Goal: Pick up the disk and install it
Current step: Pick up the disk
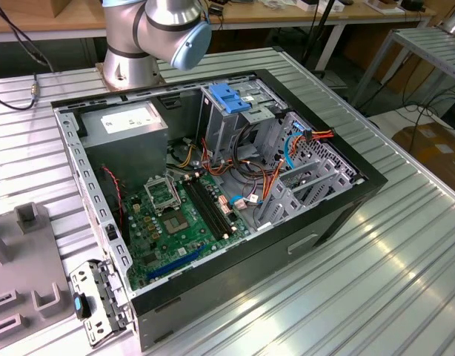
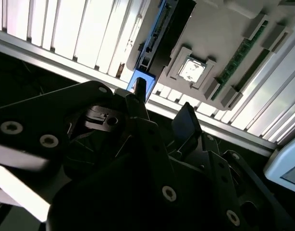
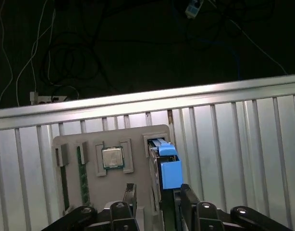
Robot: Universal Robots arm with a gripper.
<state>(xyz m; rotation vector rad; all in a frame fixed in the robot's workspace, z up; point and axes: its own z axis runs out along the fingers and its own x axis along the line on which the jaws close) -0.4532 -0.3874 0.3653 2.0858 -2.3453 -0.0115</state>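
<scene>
Exterior view: the grey holder (image 1: pixel 20 271) lies at the exterior view's left of the computer case (image 1: pixel 213 185). First wrist view: the disk (image 3: pixel 165 166) stands on edge in that holder, and the gripper (image 3: pixel 158 199) hangs part open above, one finger in line with the disk. Second wrist view: its blue rail (image 2: pixel 148 45) is just beyond the fingertips (image 2: pixel 139 91). You are at the pick-up, I judge; it needs a square closing.
</scene>
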